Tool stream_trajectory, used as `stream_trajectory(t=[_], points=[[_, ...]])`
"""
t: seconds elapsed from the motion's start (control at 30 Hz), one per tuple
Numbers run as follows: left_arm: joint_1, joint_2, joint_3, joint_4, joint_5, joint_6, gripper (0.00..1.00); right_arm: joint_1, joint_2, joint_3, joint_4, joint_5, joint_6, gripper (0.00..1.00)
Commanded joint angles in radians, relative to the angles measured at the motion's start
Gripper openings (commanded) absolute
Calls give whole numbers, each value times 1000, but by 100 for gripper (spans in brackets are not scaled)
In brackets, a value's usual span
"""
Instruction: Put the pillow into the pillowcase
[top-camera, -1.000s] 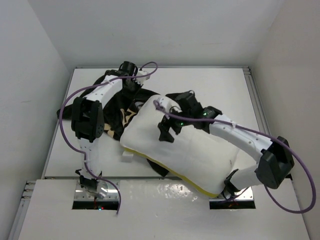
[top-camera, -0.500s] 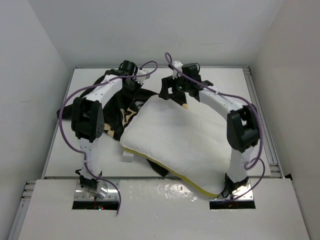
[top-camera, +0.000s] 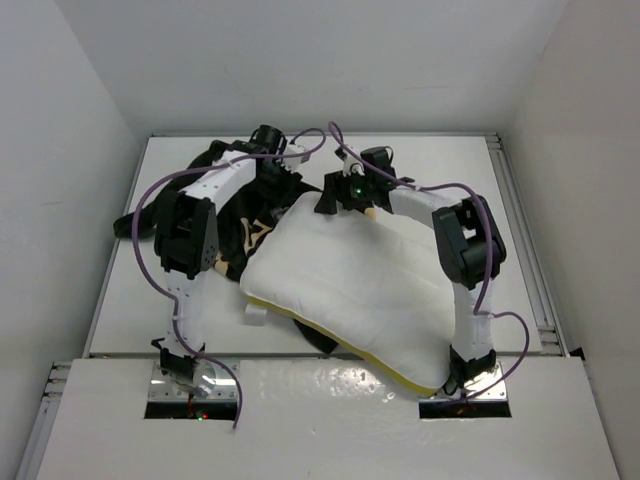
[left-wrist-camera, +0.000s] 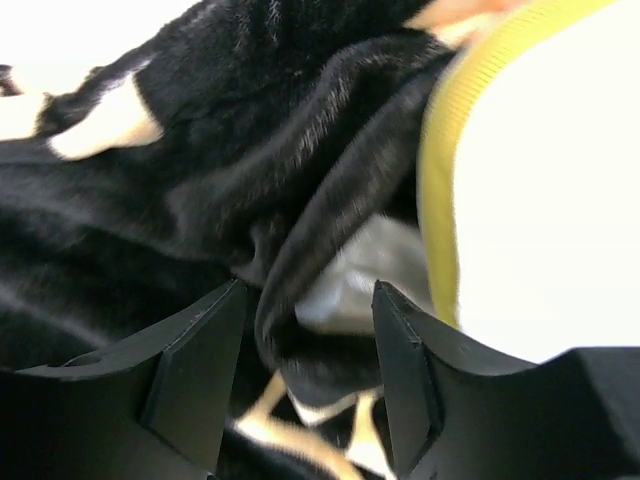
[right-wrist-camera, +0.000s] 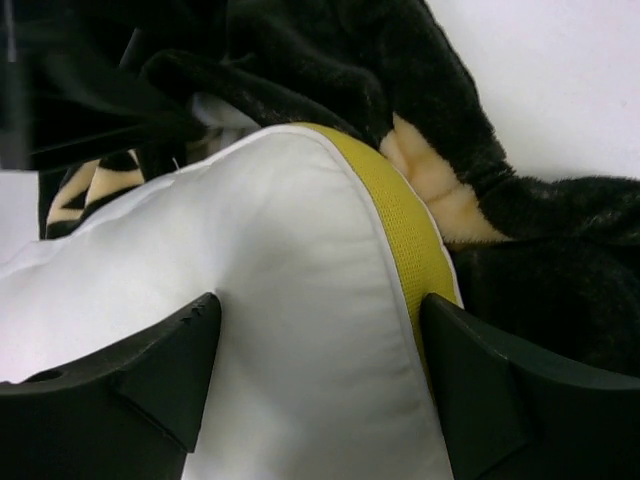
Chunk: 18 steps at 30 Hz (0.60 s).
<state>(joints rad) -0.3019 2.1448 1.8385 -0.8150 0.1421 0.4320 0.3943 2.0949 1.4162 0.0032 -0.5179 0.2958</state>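
Note:
The white pillow (top-camera: 350, 290) with yellow piping lies slantwise mid-table, its far corner against the black, tan-patterned pillowcase (top-camera: 235, 215) bunched at the back left. My left gripper (top-camera: 283, 170) is over the pillowcase's far edge; in the left wrist view the left gripper (left-wrist-camera: 308, 300) stands open with a loose fold of pillowcase (left-wrist-camera: 200, 150) between its jaws, the pillow (left-wrist-camera: 550, 180) to the right. My right gripper (top-camera: 335, 197) is at the pillow's far corner. In the right wrist view the right gripper (right-wrist-camera: 322, 305) is open, straddling the pillow (right-wrist-camera: 250, 250) corner, pillowcase (right-wrist-camera: 330, 60) behind.
The white table (top-camera: 450, 170) is walled in by white panels at the back and both sides. A small white tag (top-camera: 253, 312) sticks out at the pillow's near left edge. The pillow's near corner overhangs the front ledge (top-camera: 330, 420). Purple cables loop off both arms.
My right arm swung from above the pillow's middle to its far corner. The left gripper, shut before, has opened and shifted slightly right. The pillowcase fold now lies loose.

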Motion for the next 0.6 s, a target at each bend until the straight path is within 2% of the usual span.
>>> stream_trajectory(t=[0.0, 0.17, 0.23, 0.27, 0.37, 0.4, 0.43, 0.47, 0.5, 0.57], points=[[-6, 53, 31, 42, -62, -7, 51, 17, -70, -82, 86, -103, 34, 76], [-6, 96, 34, 46, -68, 10, 48, 28, -114, -120, 86, -120, 14, 73], [-6, 110, 41, 46, -76, 10, 44, 28, -121, -120, 64, -122, -6, 73], [-5, 113, 41, 42, -75, 10, 40, 31, -124, -118, 57, -120, -12, 73], [-5, 119, 47, 30, -65, 14, 18, 37, -125, -112, 24, -123, -30, 71], [-6, 116, 48, 19, -62, 16, 6, 40, -124, -111, 15, -122, -40, 65], [-8, 110, 57, 11, -59, 13, 0, 46, -127, -108, 1, -120, -44, 58], [-9, 103, 67, 4, -56, 10, 0, 51, -127, -106, 1, -120, -52, 52], [-9, 96, 85, -12, -41, 8, 0, 54, -133, -106, -24, -120, -64, 40], [-8, 61, 100, -12, -24, -4, 0, 67, -145, -108, -38, -129, -78, 32]])
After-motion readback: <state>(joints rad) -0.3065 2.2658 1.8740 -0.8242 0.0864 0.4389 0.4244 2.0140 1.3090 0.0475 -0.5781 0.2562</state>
